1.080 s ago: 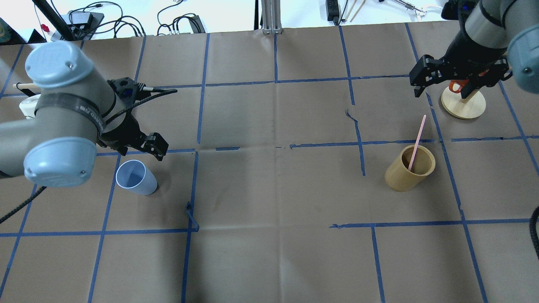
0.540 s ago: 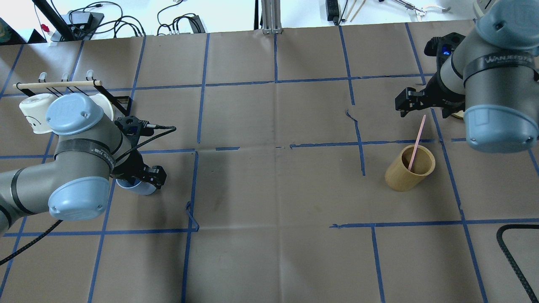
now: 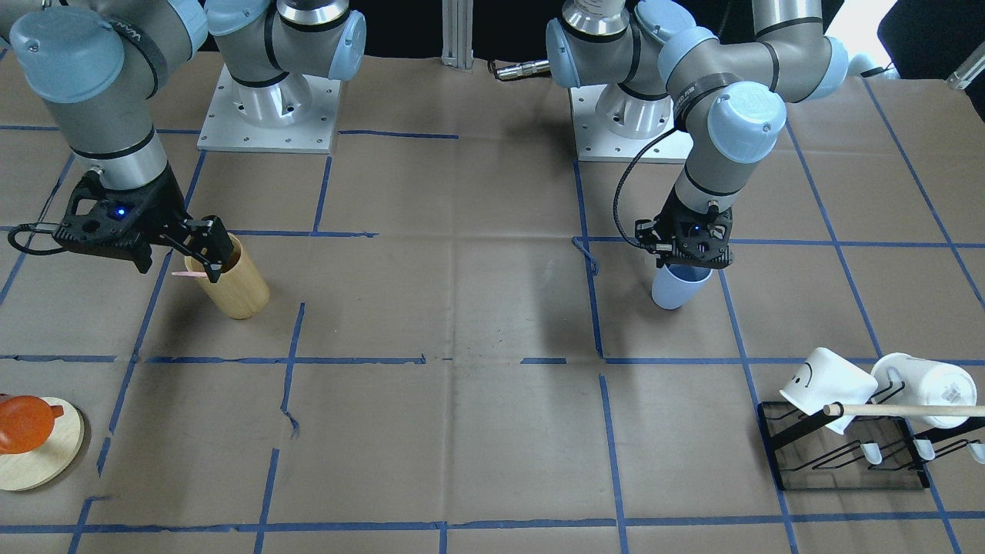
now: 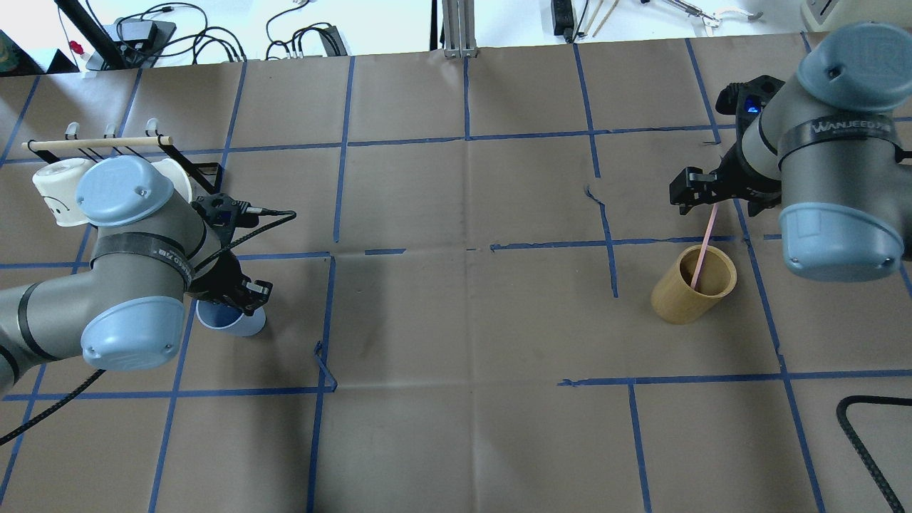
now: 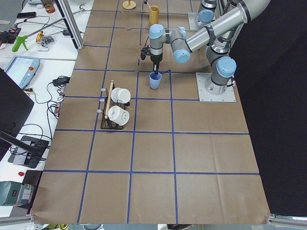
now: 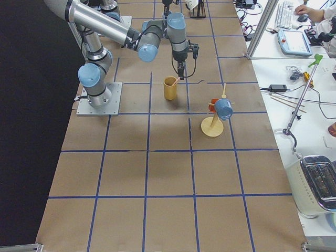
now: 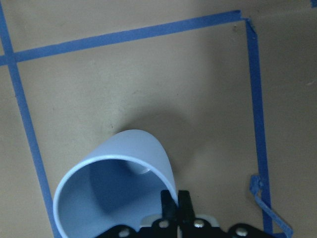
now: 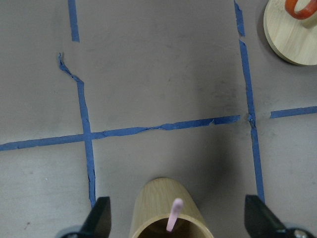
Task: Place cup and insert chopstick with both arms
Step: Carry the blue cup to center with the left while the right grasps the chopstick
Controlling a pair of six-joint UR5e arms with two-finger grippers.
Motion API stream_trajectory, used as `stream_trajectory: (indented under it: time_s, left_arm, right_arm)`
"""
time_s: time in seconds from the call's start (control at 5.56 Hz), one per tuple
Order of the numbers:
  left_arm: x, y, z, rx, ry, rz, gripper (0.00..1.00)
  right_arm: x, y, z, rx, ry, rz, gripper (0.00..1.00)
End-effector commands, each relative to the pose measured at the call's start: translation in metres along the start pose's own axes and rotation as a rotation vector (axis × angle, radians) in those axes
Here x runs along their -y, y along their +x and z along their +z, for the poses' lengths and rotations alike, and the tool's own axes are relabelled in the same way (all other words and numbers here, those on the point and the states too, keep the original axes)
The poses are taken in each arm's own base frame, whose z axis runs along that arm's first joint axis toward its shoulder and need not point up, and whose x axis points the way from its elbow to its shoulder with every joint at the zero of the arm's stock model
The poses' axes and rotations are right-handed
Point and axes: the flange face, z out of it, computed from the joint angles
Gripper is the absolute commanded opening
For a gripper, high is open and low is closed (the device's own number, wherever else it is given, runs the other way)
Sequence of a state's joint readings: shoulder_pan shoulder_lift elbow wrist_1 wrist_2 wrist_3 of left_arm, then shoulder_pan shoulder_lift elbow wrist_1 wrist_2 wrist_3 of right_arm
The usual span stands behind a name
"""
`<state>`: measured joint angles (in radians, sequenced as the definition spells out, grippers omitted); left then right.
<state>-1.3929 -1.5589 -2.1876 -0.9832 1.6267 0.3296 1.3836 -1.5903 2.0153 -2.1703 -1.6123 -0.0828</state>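
one cup [image 7: 143, 153] rim in left fingers [image 7: 168, 208]; right fingers [image 8: 102, 214] gape above chopstick [image 8: 174, 214].

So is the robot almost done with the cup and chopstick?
Nothing finished yet. In hand: the left gripper has its jaws pinched on the rim of the blue cup, which stands on the table; the right gripper hangs open over the pink chopstick, which leans in the bamboo holder. Left: place the cup, grab the chopstick and put it in.
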Motion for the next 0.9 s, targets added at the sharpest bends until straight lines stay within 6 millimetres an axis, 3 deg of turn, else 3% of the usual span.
stream_trajectory:
  time_s: [0.0, 0.18, 0.36, 0.54, 0.72]
  left_arm:
    - [0.020, 0.021, -0.026, -0.003, 0.033, -0.091, 0.01]
    - [0.040, 0.073, -0.051, -0.001, 0.055, -0.117, 0.01]
    - [0.068, 0.136, -0.066, -0.011, 0.072, -0.204, 0.01]
    - [0.108, 0.222, -0.070, -0.026, 0.094, -0.302, 0.01]
    - [0.140, 0.293, -0.060, -0.040, 0.105, -0.382, 0.01]
  right_arm:
    - [-0.002, 0.000, 0.003, 0.000, -0.001, -0.002, 0.48]
    - [-0.002, -0.001, 0.002, 0.003, 0.001, -0.002, 0.30]
    - [-0.002, -0.001, 0.002, 0.003, 0.001, -0.002, 0.19]
    - [-0.001, 0.000, 0.000, 0.001, 0.007, -0.001, 0.13]
    - [0.003, 0.000, -0.008, 0.000, 0.023, 0.001, 0.11]
